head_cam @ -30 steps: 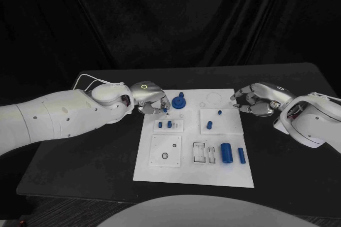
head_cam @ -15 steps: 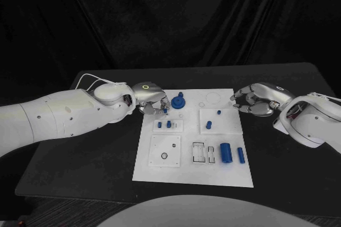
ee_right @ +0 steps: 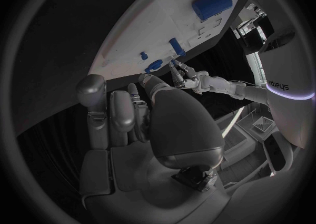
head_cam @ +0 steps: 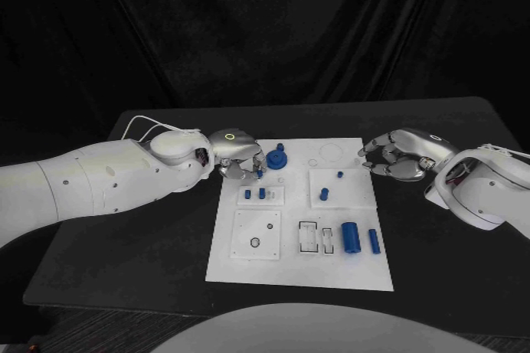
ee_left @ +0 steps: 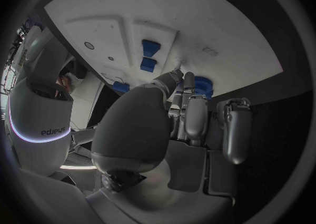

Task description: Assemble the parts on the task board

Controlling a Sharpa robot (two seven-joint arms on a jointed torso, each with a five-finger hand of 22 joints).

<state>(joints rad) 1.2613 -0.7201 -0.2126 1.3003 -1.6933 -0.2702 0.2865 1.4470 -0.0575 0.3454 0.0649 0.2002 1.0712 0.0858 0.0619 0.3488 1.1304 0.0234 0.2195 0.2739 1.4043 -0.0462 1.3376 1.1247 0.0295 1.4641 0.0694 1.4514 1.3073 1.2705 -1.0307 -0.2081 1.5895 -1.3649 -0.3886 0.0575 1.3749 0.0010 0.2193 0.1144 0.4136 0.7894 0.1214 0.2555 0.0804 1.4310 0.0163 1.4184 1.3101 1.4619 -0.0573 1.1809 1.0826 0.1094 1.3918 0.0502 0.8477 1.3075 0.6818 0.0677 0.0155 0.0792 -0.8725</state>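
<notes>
The white task board (head_cam: 300, 272) lies mid-table. My left hand (head_cam: 234, 152) hovers over its far left corner, and its fingertips pinch a small blue part (head_cam: 260, 169) beside a round blue gear (head_cam: 279, 161). In the left wrist view the thumb and fingers (ee_left: 187, 105) close together just before the gear (ee_left: 204, 86). Two short blue pegs (head_cam: 254, 193) stand in a small plate below the hand. My right hand (head_cam: 400, 155) hangs at the board's far right edge with its fingers curled in and nothing in them.
A blue peg (head_cam: 326, 193) and a small blue stub (head_cam: 340, 174) stand on the right plate. A thick blue cylinder (head_cam: 351, 236) and a thinner one (head_cam: 375, 241) lie near two rectangular slots (head_cam: 317, 238). A plate with holes (head_cam: 257, 234) sits at the board's left.
My left hand has crept slightly right toward the gear, carrying the small blue part with it. The right hand has not moved.
</notes>
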